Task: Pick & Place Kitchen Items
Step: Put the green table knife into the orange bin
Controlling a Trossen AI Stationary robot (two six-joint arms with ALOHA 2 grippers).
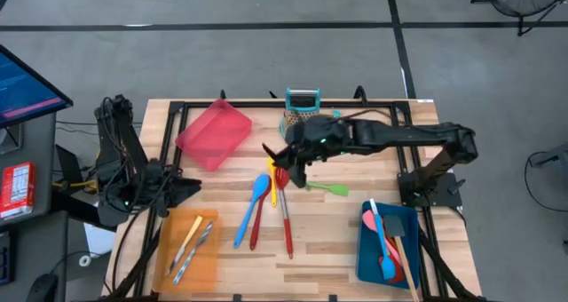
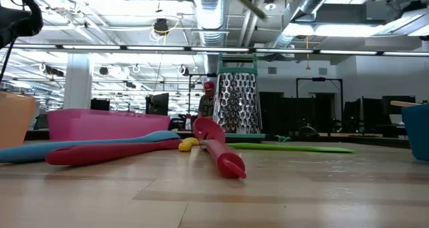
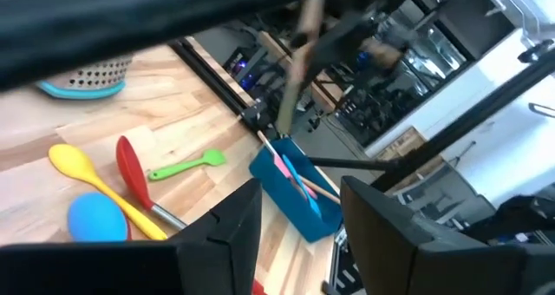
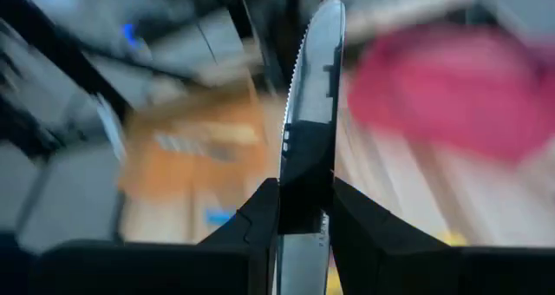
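My right gripper (image 1: 282, 156) hangs over the middle of the table, shut on a silvery serrated knife (image 4: 312, 87). Below it, flat on the wood, lie a blue spoon (image 1: 253, 200), a red spoon (image 1: 260, 215), a yellow spoon (image 1: 272, 182), a red-handled utensil (image 1: 286, 218) and a green spatula (image 1: 330, 188). My left gripper (image 3: 299, 234) waits at the table's left edge, open, with nothing between its fingers. My right gripper pinches the knife between its two fingers (image 4: 260, 217), on the two narrow edges of the darker lower stretch of the knife (image 4: 305, 191). The knife runs along the fingers, and its blade sticks out ahead of them toward the table's left. It is lifted clear of the table.
A red tray (image 1: 213, 133) lies at the far left. An orange tray (image 1: 202, 258) with cutlery sits at the near left, and a blue tray (image 1: 368, 258) with spatulas at the near right. A teal-framed grater (image 1: 302, 107) stands at the far middle.
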